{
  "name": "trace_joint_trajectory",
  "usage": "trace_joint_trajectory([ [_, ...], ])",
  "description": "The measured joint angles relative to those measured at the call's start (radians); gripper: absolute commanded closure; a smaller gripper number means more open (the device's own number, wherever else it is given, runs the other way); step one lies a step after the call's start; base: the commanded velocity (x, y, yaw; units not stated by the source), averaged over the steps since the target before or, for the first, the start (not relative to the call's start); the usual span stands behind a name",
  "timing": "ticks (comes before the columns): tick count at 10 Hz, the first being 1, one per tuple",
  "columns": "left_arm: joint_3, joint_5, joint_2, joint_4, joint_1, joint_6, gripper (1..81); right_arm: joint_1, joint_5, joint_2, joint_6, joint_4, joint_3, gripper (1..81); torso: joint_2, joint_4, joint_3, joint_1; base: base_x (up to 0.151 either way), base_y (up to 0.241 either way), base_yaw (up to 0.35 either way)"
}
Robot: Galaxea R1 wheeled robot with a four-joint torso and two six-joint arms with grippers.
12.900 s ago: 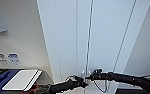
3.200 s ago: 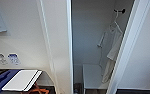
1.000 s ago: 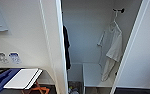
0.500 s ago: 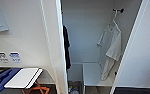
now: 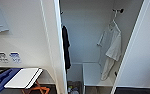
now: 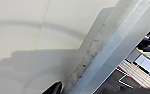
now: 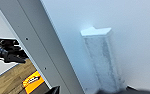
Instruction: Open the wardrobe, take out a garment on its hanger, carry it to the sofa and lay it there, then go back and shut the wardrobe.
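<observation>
Shirt (image 5: pixel 110 47) hung on its hanger (image 5: pixel 114 22) from a black hook (image 5: pixel 118 10) at the upper right inside the wardrobe (image 5: pixel 87 37), both doors swung wide. Left door (image 5: pixel 56 45) edge-on, right door (image 5: pixel 141 55) filling the right side. Black shirt (image 5: pixel 65 47) hung just inside the left door. White shelf (image 5: pixel 92 73) sat below the shirt. Left wrist view: door edge (image 6: pixel 108 47) close up. Right wrist view: door handle (image 7: pixel 102 57) close up. Fingers' state: fully open on the right arm, can't tell for the left. White tray (image 5: pixel 23 78) sat on a stand left of the wardrobe.
</observation>
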Motion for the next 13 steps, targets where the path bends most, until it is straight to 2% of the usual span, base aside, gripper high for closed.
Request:
trace_joint_trajectory([
  [4,0.006,0.002,-0.011,0.001,0.005,0.010,1.0,0.001,-0.005,-0.003,0.000,-0.005,0.000,1.0,0.000,0.000,0.000,0.000,0.000,0.000,0.000],
  [13,0.030,-0.094,-0.094,0.001,0.066,0.025,1.0,-0.024,0.026,-0.035,-0.009,-0.018,0.001,1.0,0.000,0.000,0.000,0.000,0.000,0.000,0.000],
])
